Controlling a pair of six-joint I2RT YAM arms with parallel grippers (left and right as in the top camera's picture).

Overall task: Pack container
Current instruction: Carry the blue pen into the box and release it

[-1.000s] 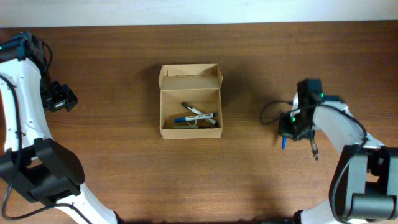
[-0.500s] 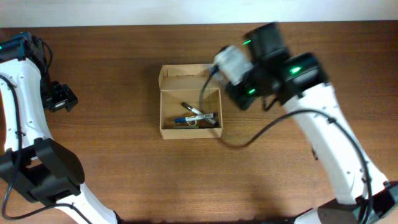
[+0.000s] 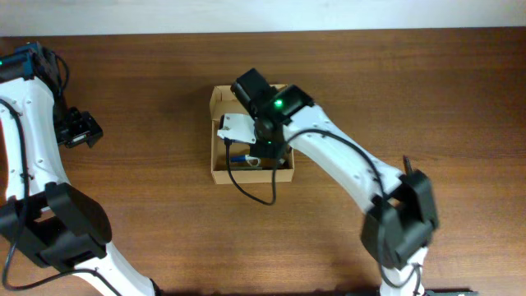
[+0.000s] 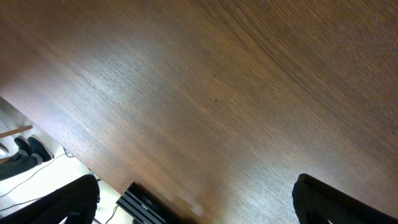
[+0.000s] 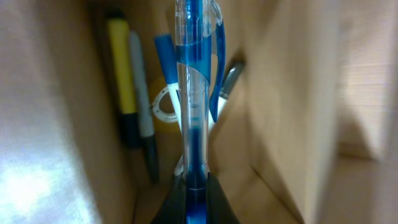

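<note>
The container (image 3: 215,150) is a tan cardboard box with its flap lid open toward the far side, standing at the table's middle. My right gripper (image 3: 263,146) is above it and is shut on a clear blue pen (image 5: 189,93), held level between the fingers (image 5: 194,200). Inside the box lie a yellow marker (image 5: 121,68), a grey pen (image 5: 144,109) and a blue-capped pen (image 5: 165,59), with the box wall (image 5: 292,93) close on the right. My left gripper (image 3: 78,129) is open and empty at the far left, its fingers (image 4: 196,202) wide apart over bare wood.
The right arm (image 3: 345,164) stretches diagonally from the front right across to the box. The left wrist view shows the table's edge with a dark device (image 4: 146,205) and cables below it.
My right arm has swung from the table's right side leftward to over the box, carrying the blue pen above it. The left arm has not moved.
</note>
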